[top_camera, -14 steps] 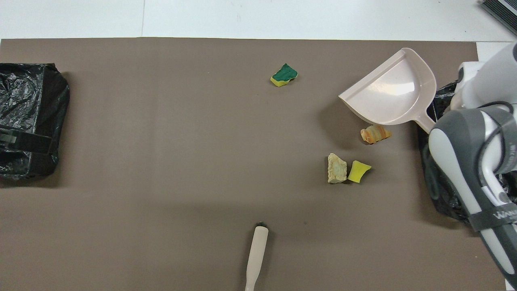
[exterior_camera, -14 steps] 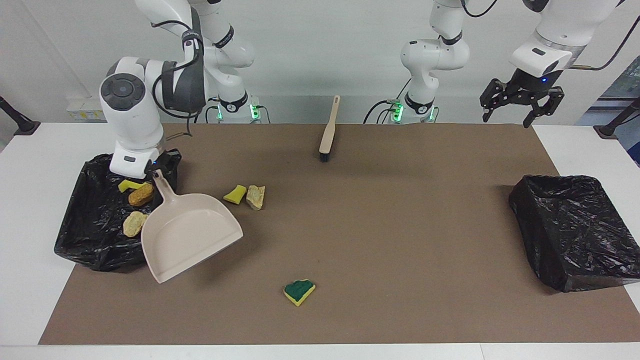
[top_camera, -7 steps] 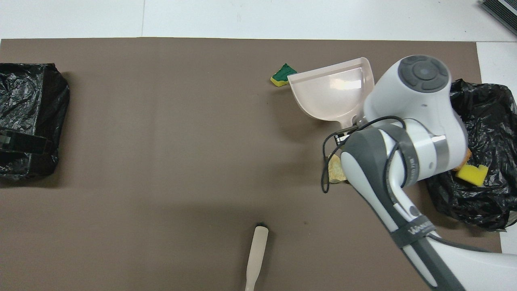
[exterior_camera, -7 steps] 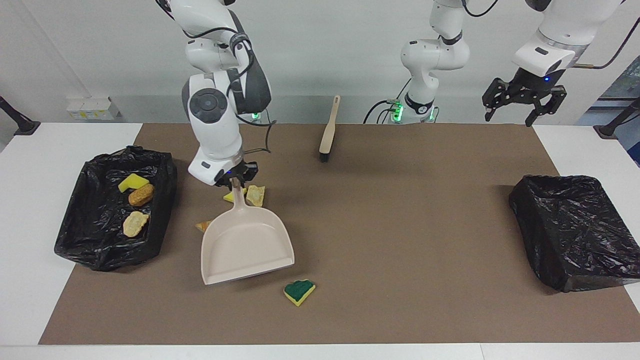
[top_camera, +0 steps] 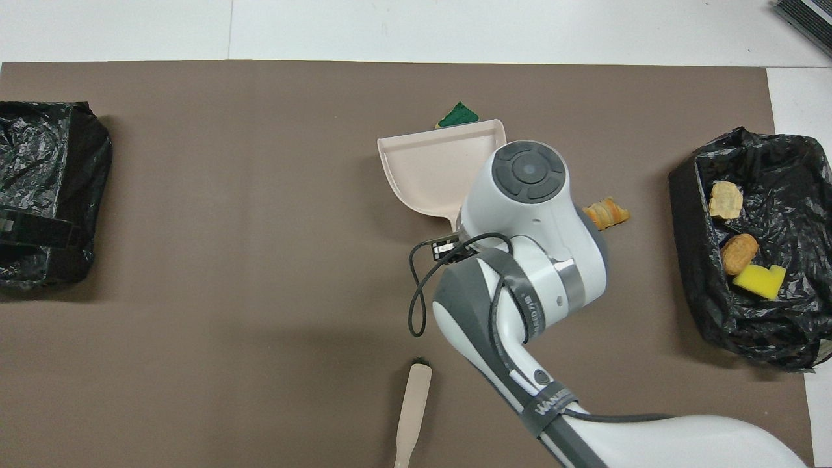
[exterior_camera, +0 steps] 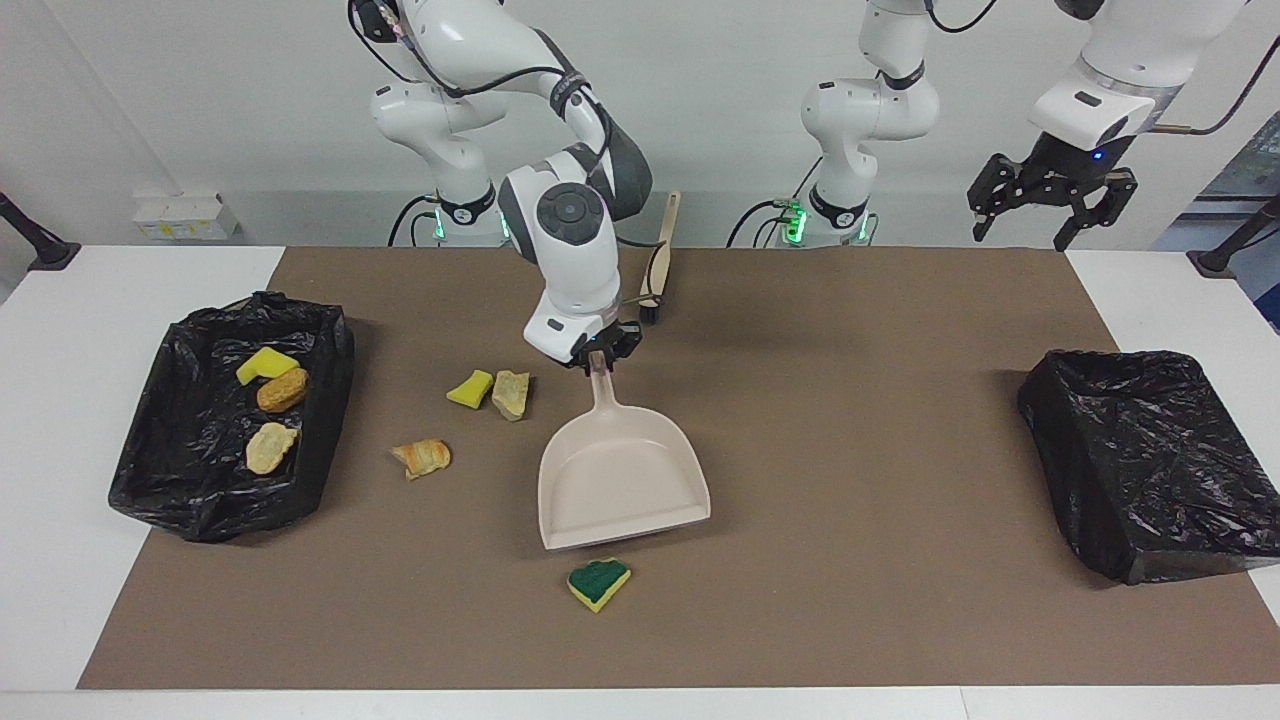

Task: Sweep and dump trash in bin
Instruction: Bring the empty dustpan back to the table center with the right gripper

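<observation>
My right gripper (exterior_camera: 597,352) is shut on the handle of the beige dustpan (exterior_camera: 620,475), held low over the middle of the mat; in the overhead view the arm hides the gripper. The pan's open edge (top_camera: 442,130) sits just short of the green-topped sponge (exterior_camera: 599,583). A yellow chunk (exterior_camera: 469,388), a tan piece (exterior_camera: 511,393) and an orange-brown piece (exterior_camera: 422,457) lie on the mat between the pan and the black bin (exterior_camera: 200,490). Three scraps lie in that bin: yellow (exterior_camera: 264,364), brown (exterior_camera: 282,389), tan (exterior_camera: 269,447). My left gripper (exterior_camera: 1050,200) waits open and empty, high over the mat's corner.
A second black-bagged bin (exterior_camera: 1150,470) stands at the left arm's end of the table. The beige brush (exterior_camera: 657,260) lies on the mat close to the robots, near its middle, also seen in the overhead view (top_camera: 411,406).
My right arm has carried the dustpan from the bin at its end to the mat's middle, up to the green-topped sponge. The orange-brown piece is still in view. The left arm stayed put.
</observation>
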`<move>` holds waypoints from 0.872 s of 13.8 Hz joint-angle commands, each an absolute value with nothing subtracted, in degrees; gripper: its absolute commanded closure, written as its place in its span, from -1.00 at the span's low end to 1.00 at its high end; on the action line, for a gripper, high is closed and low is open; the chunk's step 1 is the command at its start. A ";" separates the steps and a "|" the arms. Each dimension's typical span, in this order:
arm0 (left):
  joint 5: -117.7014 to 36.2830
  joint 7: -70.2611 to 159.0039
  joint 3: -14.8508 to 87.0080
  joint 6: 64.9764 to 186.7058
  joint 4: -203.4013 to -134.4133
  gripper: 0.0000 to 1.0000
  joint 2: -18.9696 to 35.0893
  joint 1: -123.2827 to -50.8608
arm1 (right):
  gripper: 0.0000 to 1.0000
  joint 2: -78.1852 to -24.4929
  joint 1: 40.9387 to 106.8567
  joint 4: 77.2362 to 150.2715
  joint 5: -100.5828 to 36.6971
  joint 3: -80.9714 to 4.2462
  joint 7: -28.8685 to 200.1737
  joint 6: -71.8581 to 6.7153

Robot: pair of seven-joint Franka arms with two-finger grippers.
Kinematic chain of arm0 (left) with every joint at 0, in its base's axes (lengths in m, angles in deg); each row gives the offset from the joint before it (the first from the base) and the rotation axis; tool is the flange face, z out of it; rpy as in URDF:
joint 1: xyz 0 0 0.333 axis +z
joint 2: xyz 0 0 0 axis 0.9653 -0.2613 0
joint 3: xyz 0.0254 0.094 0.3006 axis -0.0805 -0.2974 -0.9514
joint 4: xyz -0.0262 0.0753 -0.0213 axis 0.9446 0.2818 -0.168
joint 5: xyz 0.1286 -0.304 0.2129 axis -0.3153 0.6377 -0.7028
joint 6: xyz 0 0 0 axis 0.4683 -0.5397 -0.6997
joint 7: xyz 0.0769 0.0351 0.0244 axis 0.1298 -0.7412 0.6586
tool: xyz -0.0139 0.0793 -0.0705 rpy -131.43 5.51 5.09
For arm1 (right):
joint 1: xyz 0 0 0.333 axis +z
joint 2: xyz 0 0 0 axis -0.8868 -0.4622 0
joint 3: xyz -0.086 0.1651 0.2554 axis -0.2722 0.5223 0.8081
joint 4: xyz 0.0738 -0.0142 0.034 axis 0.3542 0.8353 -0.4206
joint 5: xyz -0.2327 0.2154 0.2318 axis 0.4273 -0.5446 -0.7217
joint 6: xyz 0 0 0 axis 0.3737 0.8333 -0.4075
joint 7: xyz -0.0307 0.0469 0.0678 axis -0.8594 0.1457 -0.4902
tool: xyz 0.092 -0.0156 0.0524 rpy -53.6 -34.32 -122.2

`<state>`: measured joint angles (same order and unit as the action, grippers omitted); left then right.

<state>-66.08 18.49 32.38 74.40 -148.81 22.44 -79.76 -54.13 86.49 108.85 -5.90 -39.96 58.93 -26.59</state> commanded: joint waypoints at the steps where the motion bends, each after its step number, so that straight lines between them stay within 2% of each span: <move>1: -67.08 18.82 32.52 73.76 -148.39 -1.00 22.78 -79.69 | 1.00 -57.69 89.36 106.95 -7.86 -40.20 53.51 -29.40; 5: -67.08 18.82 32.52 73.15 -148.39 -1.00 22.87 -79.60 | 1.00 -60.78 92.53 106.33 -11.19 -40.20 50.41 -32.13; 12: -66.99 18.91 32.44 73.15 -149.36 -1.00 23.39 -79.51 | 1.00 -60.61 93.24 106.24 -13.04 -40.20 49.79 -31.52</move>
<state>-66.08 18.50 32.27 74.18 -148.82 22.44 -79.76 -60.24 93.18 107.08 -11.65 -40.06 50.86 -31.97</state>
